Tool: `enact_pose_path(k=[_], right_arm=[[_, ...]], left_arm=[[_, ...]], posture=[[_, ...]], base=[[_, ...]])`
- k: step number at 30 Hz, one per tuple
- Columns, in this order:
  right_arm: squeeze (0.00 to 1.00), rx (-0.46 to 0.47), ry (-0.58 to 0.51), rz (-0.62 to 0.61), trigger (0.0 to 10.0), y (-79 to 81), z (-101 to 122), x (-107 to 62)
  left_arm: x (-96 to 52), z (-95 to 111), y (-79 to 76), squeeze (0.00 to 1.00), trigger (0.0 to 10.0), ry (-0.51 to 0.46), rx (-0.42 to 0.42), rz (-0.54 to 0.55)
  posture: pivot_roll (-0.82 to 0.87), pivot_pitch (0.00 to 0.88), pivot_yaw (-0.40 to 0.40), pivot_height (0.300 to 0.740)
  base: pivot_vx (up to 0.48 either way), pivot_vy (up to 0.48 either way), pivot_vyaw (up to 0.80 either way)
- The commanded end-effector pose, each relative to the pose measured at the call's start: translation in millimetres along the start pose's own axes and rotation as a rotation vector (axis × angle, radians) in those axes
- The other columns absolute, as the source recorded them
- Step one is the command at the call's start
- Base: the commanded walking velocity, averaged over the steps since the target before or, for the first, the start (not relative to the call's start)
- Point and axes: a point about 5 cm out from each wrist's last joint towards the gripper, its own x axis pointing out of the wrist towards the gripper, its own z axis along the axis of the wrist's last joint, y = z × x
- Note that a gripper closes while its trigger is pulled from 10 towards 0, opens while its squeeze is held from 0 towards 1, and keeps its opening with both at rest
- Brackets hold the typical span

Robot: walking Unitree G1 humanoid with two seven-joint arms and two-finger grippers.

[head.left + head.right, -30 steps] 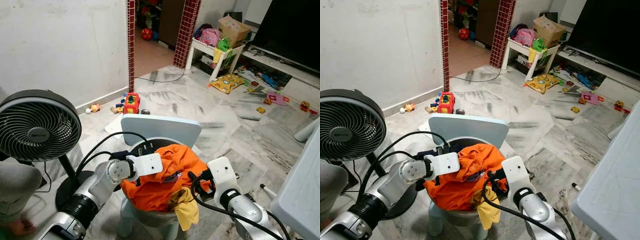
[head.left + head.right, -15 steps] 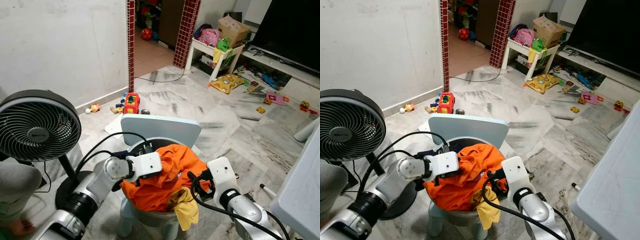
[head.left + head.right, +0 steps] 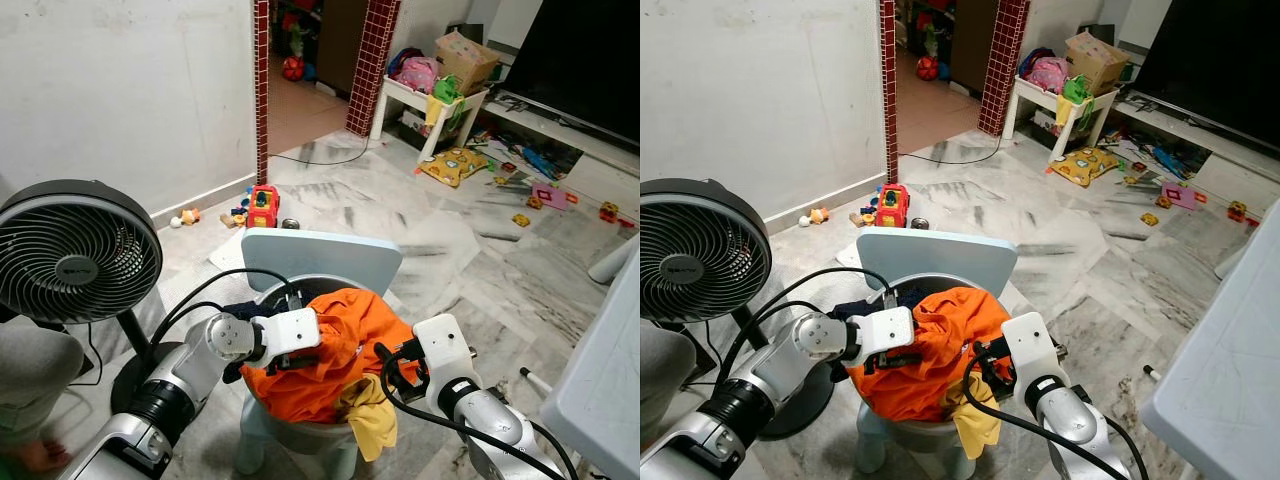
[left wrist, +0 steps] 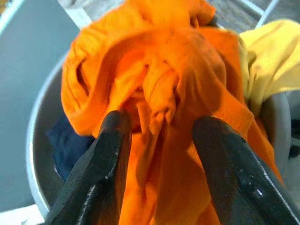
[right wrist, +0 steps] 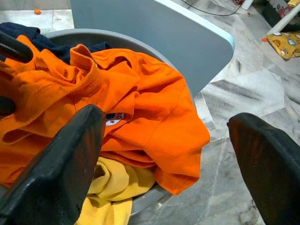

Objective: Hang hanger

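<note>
At far left, a black floor fan is standing beside the white wall, with a person's bare foot showing at the lower corner. Just right of it, the left arm is reaching forward, and the left gripper is pressing into an orange shirt; in the left wrist view its two black fingers are sitting apart with a bunched fold of the orange cloth between them, open around it, so the jaws are not pinching the fabric. That shirt is lying heaped on top of a grey round laundry basket, which is resting on a pale blue plastic chair. A dark navy garment is lying under the shirt at the basket's far rim, and a yellow garment is drooping over the near edge. I cannot make out a hanger anywhere among the clothes. Further right, the right gripper is hovering just beside the basket's near right edge, its fingers spread wide and holding nothing. Beyond, toys are lying scattered on the marble floor, a small white shelf is standing by a red-tiled doorway, and a white table edge is crossing the right side.
</note>
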Motion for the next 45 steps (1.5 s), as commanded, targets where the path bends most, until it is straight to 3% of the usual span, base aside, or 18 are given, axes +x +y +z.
enact_pose_path(k=[1, 2, 3, 4, 7, 17, 25, 27, 30, 34, 38, 41, 45], right_arm=[[0.00, -0.005, 0.008, -0.025, 10.0, -5.4, -0.5, -0.7], [0.00, -0.005, 0.007, -0.025, 10.0, -5.2, -0.5, -0.6], [0.00, -0.005, 0.007, -0.024, 10.0, -4.8, -0.3, -0.5], [0.00, -0.004, 0.006, -0.024, 10.0, -4.3, 0.0, -0.4], [0.00, -0.003, 0.005, -0.025, 10.0, -4.4, 0.1, -0.4], [0.00, 0.000, 0.005, -0.032, 10.0, -4.9, -0.5, -1.2], [0.00, -0.002, 0.005, -0.033, 10.0, -5.5, -0.7, -0.3], [0.00, -0.003, 0.004, -0.030, 10.0, -4.9, -0.7, 1.1], [0.00, -0.004, 0.002, -0.029, 10.0, -4.7, -0.3, 1.9], [0.00, -0.007, -0.017, -0.040, 10.0, -7.9, 2.7, 5.7], [0.00, -0.007, -0.028, -0.048, 10.0, -10.8, 4.9, 8.1], [0.00, -0.006, -0.043, -0.066, 10.0, -14.9, 7.5, 10.7], [0.00, 0.002, -0.063, -0.098, 10.0, -20.8, 10.9, 12.9]], left_arm=[[3.3, 8.2, 3.4, 0.00, 9.4, -0.022, 0.019, -0.027], [4.0, 7.7, 3.2, 0.00, 9.4, -0.022, 0.013, -0.031], [5.4, 7.0, 1.9, 0.00, 4.7, -0.023, 0.002, -0.046], [7.3, 5.3, -0.3, 0.00, 0.9, -0.019, 0.000, -0.067], [8.6, 3.1, -3.2, 0.00, 0.0, -0.011, 0.023, -0.092], [9.4, -1.5, -1.4, 0.00, 0.0, -0.002, 0.043, -0.096], [8.1, -1.5, 5.7, 0.00, 0.0, -0.023, 0.033, 0.008], [8.5, 4.6, 11.8, 0.00, 0.0, -0.073, 0.021, 0.116], [8.3, 9.4, 14.8, 0.00, 0.0, -0.109, 0.027, 0.170], [1.9, 30.5, 28.7, 0.00, 0.0, -0.260, 0.072, 0.392], [-3.5, 41.9, 35.1, 0.00, 0.0, -0.346, 0.082, 0.488], [-11.1, 54.3, 41.5, 0.00, 0.0, -0.465, 0.064, 0.576], [-16.6, 60.5, 46.6, 0.00, 0.0, -0.515, 0.076, 0.642]], posture=[[0.01, 0.000, -0.094, 0.740], [0.01, 0.000, -0.094, 0.740], [0.01, 0.000, -0.093, 0.740], [0.01, 0.000, -0.092, 0.740], [0.01, 0.000, -0.089, 0.740], [0.00, 0.000, -0.082, 0.740], [0.02, 0.000, -0.089, 0.740], [0.02, 0.000, -0.092, 0.740], [0.03, 0.000, -0.094, 0.740], [0.04, 0.000, -0.103, 0.740], [0.05, 0.000, -0.106, 0.740], [0.05, 0.000, -0.108, 0.740], [0.06, 0.000, -0.108, 0.740]], base=[[0.000, 0.000, 0.00], [0.000, 0.000, 0.00], [0.000, 0.000, 0.00], [0.000, 0.000, 0.00], [0.000, 0.000, 0.00], [0.000, 0.000, 0.00], [0.000, 0.000, 0.00], [0.000, 0.000, 0.00], [0.000, 0.000, 0.00], [0.000, 0.000, 0.00], [0.000, 0.000, 0.00], [0.000, 0.000, 0.00], [0.000, 0.000, 0.00]])
